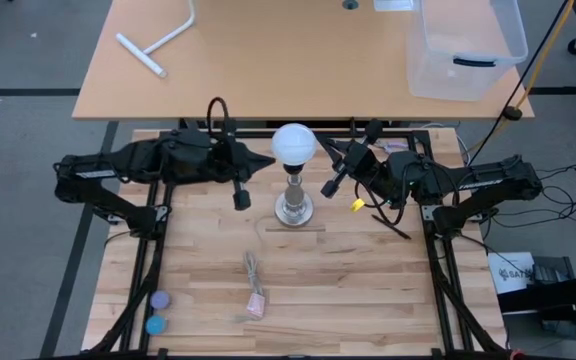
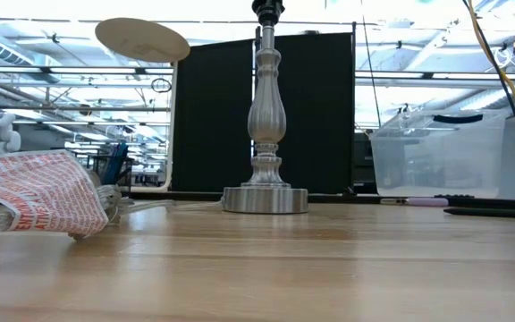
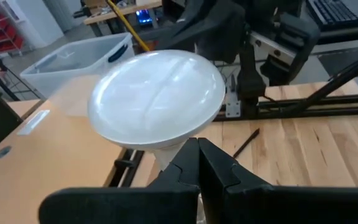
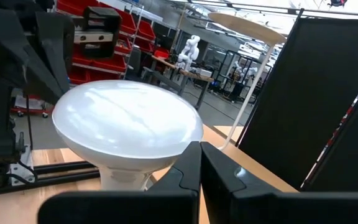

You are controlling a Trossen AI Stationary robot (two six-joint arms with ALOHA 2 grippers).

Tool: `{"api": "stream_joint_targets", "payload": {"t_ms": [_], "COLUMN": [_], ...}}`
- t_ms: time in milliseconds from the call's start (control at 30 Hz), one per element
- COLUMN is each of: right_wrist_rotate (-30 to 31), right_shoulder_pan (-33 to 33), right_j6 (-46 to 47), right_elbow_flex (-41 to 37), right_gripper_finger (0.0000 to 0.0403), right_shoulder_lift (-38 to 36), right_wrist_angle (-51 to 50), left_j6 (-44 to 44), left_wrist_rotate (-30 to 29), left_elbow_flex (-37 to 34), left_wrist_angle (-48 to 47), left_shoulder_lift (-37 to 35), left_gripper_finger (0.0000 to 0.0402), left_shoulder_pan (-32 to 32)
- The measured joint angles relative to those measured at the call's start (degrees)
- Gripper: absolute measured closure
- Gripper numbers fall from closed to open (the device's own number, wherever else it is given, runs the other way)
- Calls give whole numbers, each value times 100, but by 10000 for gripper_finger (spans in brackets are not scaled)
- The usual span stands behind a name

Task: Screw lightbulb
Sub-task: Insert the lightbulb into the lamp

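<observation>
The lightbulb (image 1: 294,143), white with a round globe, stands upright on top of the silvery lamp post (image 1: 293,206) at mid-table. Its neck goes down into the post's black top (image 2: 268,9). My left gripper (image 1: 270,158) is shut, and its tips stand at the bulb's left side, just under the globe (image 3: 157,96). My right gripper (image 1: 321,148) is shut too, with its tips at the bulb's right side, under the globe's edge (image 4: 126,121). The low view shows only the post, not the bulb. My left gripper (image 3: 197,144) comes nearly level from the table's left, its shut tips right by the bulb's neck (image 3: 166,154); whether they touch it, I cannot tell. My right gripper (image 4: 199,146) comes level from the table's right, its shut tips below the globe's rim (image 4: 179,149); whether they touch, I cannot tell.
A cord with a pink tag (image 1: 255,290) lies on the near half of the table. Two small round caps (image 1: 156,312) lie near-left, and a yellow piece (image 1: 357,204) hangs on my right arm's cable, right of the post. On the far table are a clear bin (image 1: 463,45) and a white T-pipe (image 1: 158,40).
</observation>
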Motion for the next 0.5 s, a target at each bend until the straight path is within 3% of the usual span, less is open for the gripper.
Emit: {"api": "stream_joint_targets", "payload": {"t_ms": [500], "right_wrist_rotate": [0], "right_shoulder_pan": [0], "right_j6": [-46], "right_elbow_flex": [1], "right_gripper_finger": [403], "right_shoulder_lift": [0], "right_wrist_angle": [-37], "left_j6": [98], "left_wrist_rotate": [-121], "left_elbow_flex": [-19], "left_wrist_angle": [39], "left_shoulder_lift": [-89], "left_gripper_finger": [401], "left_shoulder_pan": [24]}}
